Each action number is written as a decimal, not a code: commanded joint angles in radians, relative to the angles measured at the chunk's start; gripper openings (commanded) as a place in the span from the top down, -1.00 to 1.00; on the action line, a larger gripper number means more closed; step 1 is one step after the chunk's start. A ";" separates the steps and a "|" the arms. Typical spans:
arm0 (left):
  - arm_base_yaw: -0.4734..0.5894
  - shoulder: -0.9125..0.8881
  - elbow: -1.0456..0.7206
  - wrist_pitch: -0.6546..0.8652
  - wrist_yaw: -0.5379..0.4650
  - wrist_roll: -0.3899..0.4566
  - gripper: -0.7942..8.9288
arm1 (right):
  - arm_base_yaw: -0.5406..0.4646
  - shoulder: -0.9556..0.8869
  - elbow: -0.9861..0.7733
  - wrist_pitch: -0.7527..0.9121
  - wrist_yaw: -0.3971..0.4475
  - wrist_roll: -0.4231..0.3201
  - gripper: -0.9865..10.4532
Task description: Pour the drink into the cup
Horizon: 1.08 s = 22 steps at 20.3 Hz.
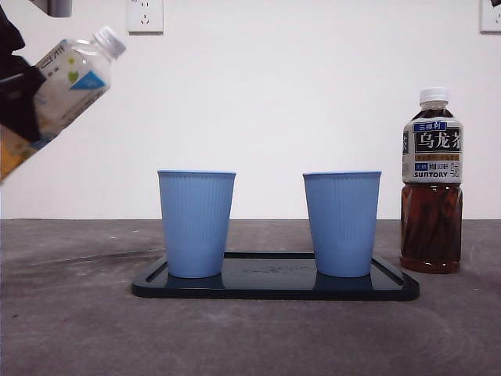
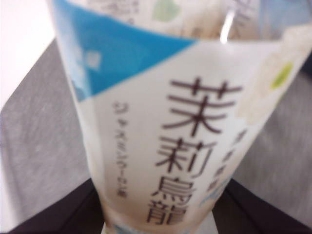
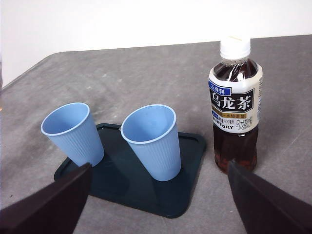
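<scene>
My left gripper [image 2: 161,214] is shut on a clear jasmine tea bottle [image 2: 165,122] with a white and blue label. In the front view this bottle [image 1: 70,78] hangs tilted at the upper left, white cap on and pointing up to the right. It is above and to the left of the two blue cups. The left cup [image 1: 196,223] and right cup [image 1: 342,223] stand upright on a dark tray [image 1: 274,288]. My right gripper [image 3: 160,165] is open, high above the table, looking down on both cups [image 3: 73,131] [image 3: 153,141].
A capped bottle of dark oolong tea [image 1: 431,188] stands upright on the grey table just right of the tray [image 3: 190,146], also seen in the right wrist view [image 3: 235,107]. A white wall with sockets closes the back.
</scene>
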 commanded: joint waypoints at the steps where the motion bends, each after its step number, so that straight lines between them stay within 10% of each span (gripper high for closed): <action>1: -0.030 -0.001 0.058 0.023 -0.061 0.114 0.35 | 0.006 0.000 0.014 0.006 -0.001 -0.019 0.06; 22: -0.189 0.010 0.060 0.030 -0.354 0.424 0.39 | 0.006 0.000 0.014 -0.015 -0.005 -0.049 0.06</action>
